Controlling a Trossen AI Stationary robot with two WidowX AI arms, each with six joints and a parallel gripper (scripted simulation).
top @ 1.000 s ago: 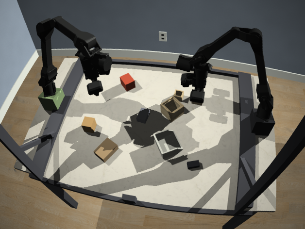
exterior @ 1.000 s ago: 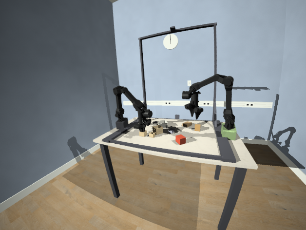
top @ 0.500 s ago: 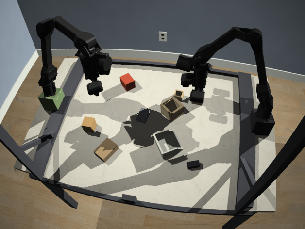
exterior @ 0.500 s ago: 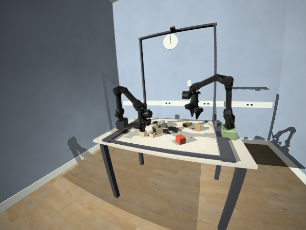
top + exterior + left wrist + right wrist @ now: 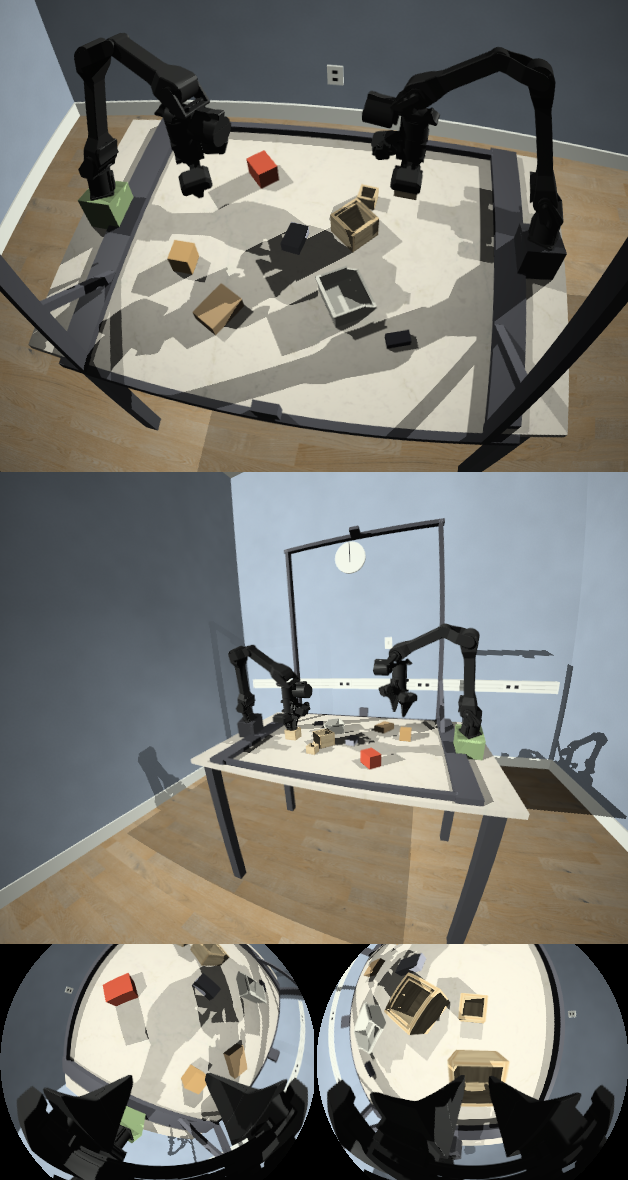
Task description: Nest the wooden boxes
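The largest wooden box [image 5: 362,236] [image 5: 325,738] [image 5: 207,954] [image 5: 430,1015] stands open side up, with what looks like a second rim inside it. The smallest box [image 5: 366,201] [image 5: 312,749] [image 5: 473,1020] is beside it, open side up. My right gripper [image 5: 291,727] [image 5: 476,1079] has its fingertips spread inside a middle-sized box [image 5: 406,194] [image 5: 292,734] [image 5: 478,1056], pressing outward on its walls. It holds this box open side up, slightly above the table. My left gripper [image 5: 197,192] [image 5: 399,712] [image 5: 170,1078] is open and empty, high above the table.
A grey open container [image 5: 355,313], two dark blocks [image 5: 294,238] [image 5: 398,338], a red block [image 5: 261,169] [image 5: 119,989], an orange block [image 5: 182,256] [image 5: 193,1079] and a brown block [image 5: 218,308] [image 5: 237,1062] lie on the table. Dark rails border the work area.
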